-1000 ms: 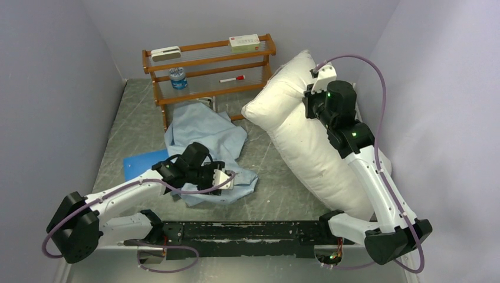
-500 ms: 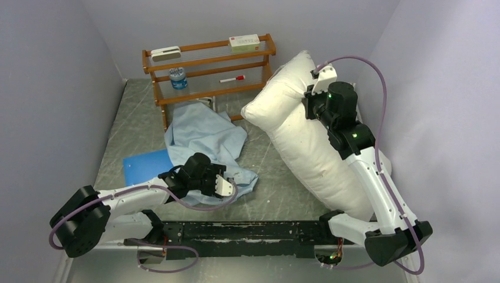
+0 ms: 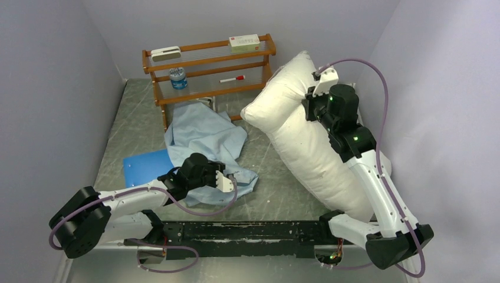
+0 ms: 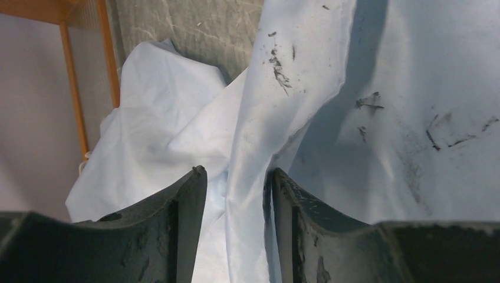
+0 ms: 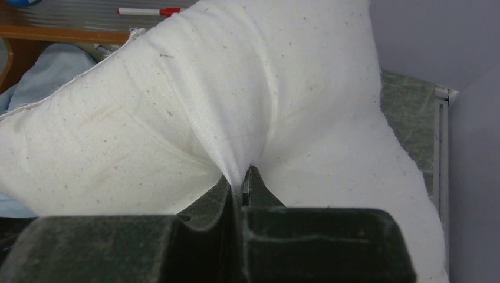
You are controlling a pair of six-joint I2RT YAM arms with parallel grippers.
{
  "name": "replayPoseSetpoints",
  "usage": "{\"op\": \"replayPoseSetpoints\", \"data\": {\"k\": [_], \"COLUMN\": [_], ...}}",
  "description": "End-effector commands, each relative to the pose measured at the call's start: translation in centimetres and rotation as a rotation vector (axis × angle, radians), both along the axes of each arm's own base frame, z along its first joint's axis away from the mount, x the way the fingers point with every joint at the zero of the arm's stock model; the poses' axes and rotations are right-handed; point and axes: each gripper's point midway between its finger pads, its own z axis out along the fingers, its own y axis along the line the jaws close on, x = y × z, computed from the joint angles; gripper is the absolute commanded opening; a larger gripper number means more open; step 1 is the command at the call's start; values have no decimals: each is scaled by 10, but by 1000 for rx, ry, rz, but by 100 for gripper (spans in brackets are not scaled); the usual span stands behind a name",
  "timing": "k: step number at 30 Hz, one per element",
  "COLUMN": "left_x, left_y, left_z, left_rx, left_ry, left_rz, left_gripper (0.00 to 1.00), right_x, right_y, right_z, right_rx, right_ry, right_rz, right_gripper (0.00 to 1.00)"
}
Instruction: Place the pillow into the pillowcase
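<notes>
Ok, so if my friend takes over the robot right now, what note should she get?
Left gripper: open, a raised fold of the pillowcase between its jaws, not pinched.
Right gripper: shut on the pillow, pinching its cover near the far end.
Pillowcase lies crumpled on the table; pillow leans at the right side, wholly outside it.
Done: pillow gripped. To do: grip the case, open it, push the pillow in.
</notes>
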Motion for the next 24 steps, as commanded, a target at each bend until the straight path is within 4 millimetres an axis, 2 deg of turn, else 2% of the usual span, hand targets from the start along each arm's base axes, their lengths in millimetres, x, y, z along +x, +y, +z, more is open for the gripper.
{"op": "replayPoseSetpoints", "data": {"k": [1,6,13,17,19,20,22,23,24], "left_x": [3,-12,-4,-7,-8,-8,-5,-4,-1], "left_y": [-6,-12,-11,-9,-11,-12,-13,-13,-13], "left_z": [0,-11,-19,-24,-24,-25,-23,-21,-17], "left_rx": [-12,-20,29,41,34,35,37,41,34], "left_ry": [-12,70,71,76,74,74,59,55,47], "left_rz": [-4,-59,-28,-22,-21,-20,-17,-14,-3], "left_gripper": [53,60,54,59,59,58,50,40,27], "right_x": [-7,-10,-12,-11,-11,-11,-11,-12,-12], "right_y": [-13,-14,-14,-16,-15,-14,-12,-10,-9], "right_z": [24,22,20,21,22,23,22,21,20], "right_rx": [35,39,46,50,54,57,64,67,68], "right_ry": [-84,-86,-81,-89,-91,-91,-88,-86,-82], "right_rz": [-51,-53,-46,-63,-59,-57,-45,-38,-30], "right_gripper": [0,0,0,0,0,0,0,0,0]}}
